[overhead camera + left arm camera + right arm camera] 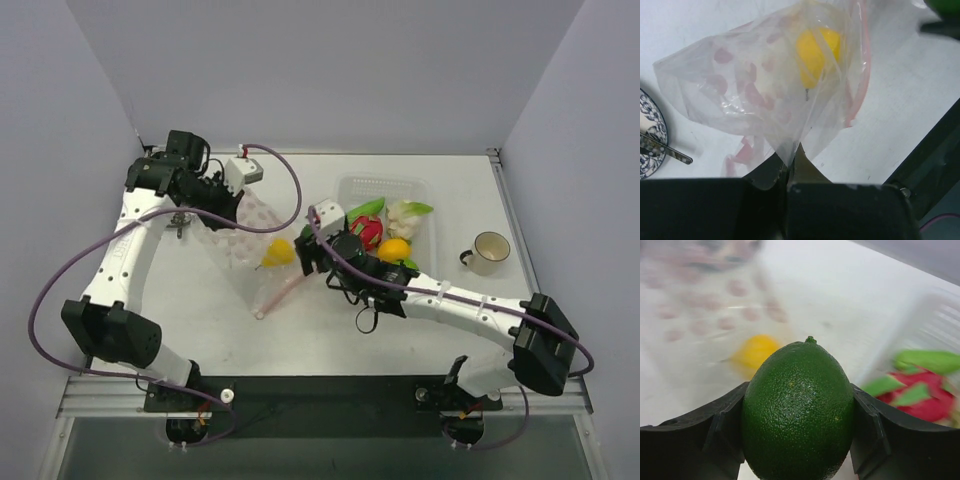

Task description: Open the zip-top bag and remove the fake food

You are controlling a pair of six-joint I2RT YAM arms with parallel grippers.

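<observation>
Mostly done: left gripper is pinched shut on a corner of the crinkly clear zip-top bag at centre-left of the top view, with one glossy yellow piece to go. Centre, right gripper clamps a pebbled green lime (looks clear of the bag). Other fake food fills the ribbed tray, right.

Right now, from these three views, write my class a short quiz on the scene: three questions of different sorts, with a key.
1. True or false: the right fingers hold a dark green pebbly plastic fruit.
2. What colour is the small plastic fruit inside the clear crinkly zip-top bag? A red, B yellow, C orange.
3. Which arm's fingers pinch that bag?
Key: 1 true; 2 B; 3 the left fingers.
</observation>
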